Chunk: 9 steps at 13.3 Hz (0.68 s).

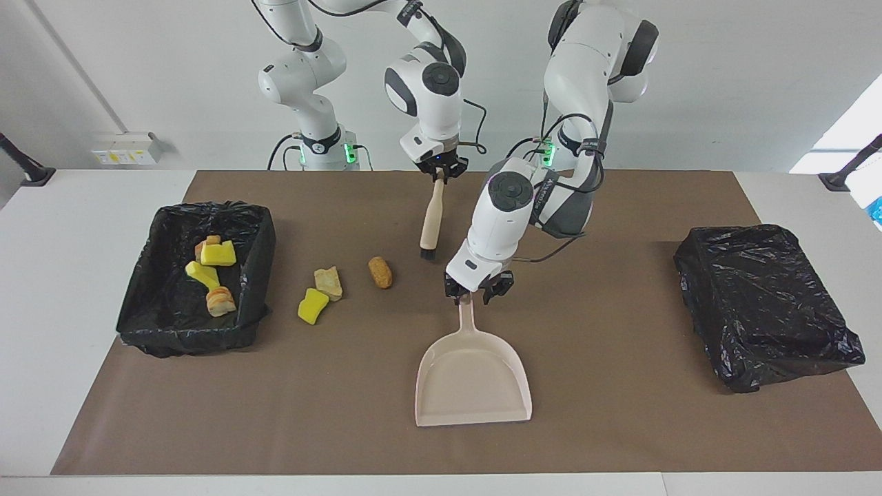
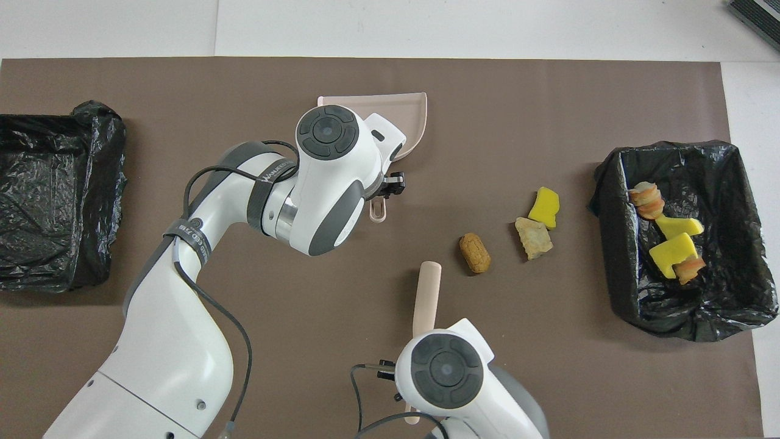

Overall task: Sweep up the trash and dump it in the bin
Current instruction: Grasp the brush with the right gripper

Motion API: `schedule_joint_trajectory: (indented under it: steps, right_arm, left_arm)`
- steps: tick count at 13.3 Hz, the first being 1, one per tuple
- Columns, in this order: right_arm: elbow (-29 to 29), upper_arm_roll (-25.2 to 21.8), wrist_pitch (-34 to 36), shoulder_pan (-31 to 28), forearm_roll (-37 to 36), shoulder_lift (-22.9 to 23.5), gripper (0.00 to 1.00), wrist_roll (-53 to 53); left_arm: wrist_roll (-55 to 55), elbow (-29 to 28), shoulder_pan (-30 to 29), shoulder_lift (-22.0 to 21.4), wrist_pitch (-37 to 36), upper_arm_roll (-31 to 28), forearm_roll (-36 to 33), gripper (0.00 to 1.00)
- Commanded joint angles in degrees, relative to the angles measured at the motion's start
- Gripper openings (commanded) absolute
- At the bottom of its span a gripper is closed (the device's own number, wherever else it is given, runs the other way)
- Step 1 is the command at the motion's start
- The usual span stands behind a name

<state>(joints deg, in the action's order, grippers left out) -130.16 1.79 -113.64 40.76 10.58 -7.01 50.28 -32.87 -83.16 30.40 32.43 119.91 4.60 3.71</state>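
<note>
The right gripper point(image 1: 441, 172) is closed on the top end of a wooden brush point(image 1: 431, 219), which hangs from the jaws with its dark bristles just above the brown mat point(image 1: 620, 413). The brush is held up in the air, over the mat between the dustpan handle and the orange-brown lump point(image 1: 380, 272).

The left gripper point(image 1: 475, 293) is placed low at the end of the pink dustpan point(image 1: 475, 379)'s handle. Its jaws stand on both sides of the handle tip, but the handle is not gripped yet. The pan part lies flat on the mat, below the jaws in the facing view.

Three pieces of trash lie on the mat, toward the right arm's end of the table from both grippers: the orange-brown lump closest to the brush bristles, then a beige lump point(image 1: 329, 282) and a yellow sponge piece point(image 1: 313, 306) touching each other. More yellow and orange pieces point(image 1: 210, 272) are seen inside the black-lined bin point(image 1: 262, 227), well apart from the jaws. A second black-lined bin point(image 1: 765, 303) stands at the left arm's end of the table.
</note>
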Motion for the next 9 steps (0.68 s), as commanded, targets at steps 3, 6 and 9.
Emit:
schedule_joint_trajectory:
  steps: [3,6,9]
  right_arm:
    - [0.4,0.1,8.8,-9.5,-6.9,-3.9,0.0,-4.7]
    - [0.7,0.1,11.2,-15.0,-13.0,-4.5,0.0,-11.8]
    - [0.5,0.1,10.8,-22.9,-17.1,-4.4,0.0,-25.6]
  left_arm:
    - [-1.4,1.3,1.6,1.3,1.0,-0.6,0.6,0.63]
    - [-1.5,1.4,1.6,1.6,1.6,-0.7,0.2,0.56]
    - [-1.7,1.4,1.5,1.4,0.2,-0.6,0.9,0.0]
